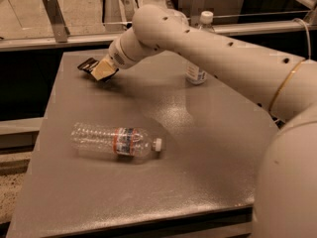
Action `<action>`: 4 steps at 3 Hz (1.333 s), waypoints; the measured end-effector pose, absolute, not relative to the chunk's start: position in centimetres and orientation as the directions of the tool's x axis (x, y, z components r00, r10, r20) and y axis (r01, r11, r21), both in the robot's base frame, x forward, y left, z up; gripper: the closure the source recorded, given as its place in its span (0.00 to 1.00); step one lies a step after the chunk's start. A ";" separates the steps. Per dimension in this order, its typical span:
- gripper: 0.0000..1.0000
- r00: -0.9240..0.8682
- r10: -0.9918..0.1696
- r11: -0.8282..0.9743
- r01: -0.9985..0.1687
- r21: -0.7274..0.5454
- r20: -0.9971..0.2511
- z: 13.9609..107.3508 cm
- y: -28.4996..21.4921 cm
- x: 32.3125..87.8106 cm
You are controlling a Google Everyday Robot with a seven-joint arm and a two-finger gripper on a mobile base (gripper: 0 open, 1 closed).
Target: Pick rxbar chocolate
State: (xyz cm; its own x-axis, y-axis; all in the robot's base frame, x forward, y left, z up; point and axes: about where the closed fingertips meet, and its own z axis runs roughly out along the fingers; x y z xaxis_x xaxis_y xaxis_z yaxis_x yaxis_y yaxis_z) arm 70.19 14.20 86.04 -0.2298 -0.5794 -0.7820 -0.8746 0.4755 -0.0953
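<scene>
The worktop (208,152) is grey and finely grained, with a dull sheen. The lying bottle (116,141) is clear ribbed plastic, and the upright bottle (197,73) is clear plastic too. The arm (213,48) is smooth cream plastic. Its gripper (101,69), at the far left corner, looks matt tan at the bar (87,64), which has a black wrapper.

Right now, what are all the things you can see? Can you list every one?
table: one, grey, fills most of the view
rxbar chocolate: one, black wrapper, far left part of the table, right at the gripper
lying water bottle: one, clear with a white cap, on its side on the near left part of the table
upright water bottle: one, clear with a white cap, at the back of the table, partly hidden by the arm
metal brackets: two, grey, beyond the table's far edge
arm: one, cream, reaching from the right across the table
gripper: one, tan tips, at the rxbar chocolate
</scene>
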 end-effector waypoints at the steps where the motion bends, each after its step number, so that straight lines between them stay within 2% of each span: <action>1: 1.00 -0.078 -0.518 0.403 -0.901 -0.162 -0.852 93.0 13.7 65.0; 3: 1.00 0.091 -0.426 0.327 -0.912 -0.247 -0.900 98.4 9.9 58.5; 4: 1.00 0.091 -0.426 0.327 -0.912 -0.247 -0.900 98.4 9.9 58.5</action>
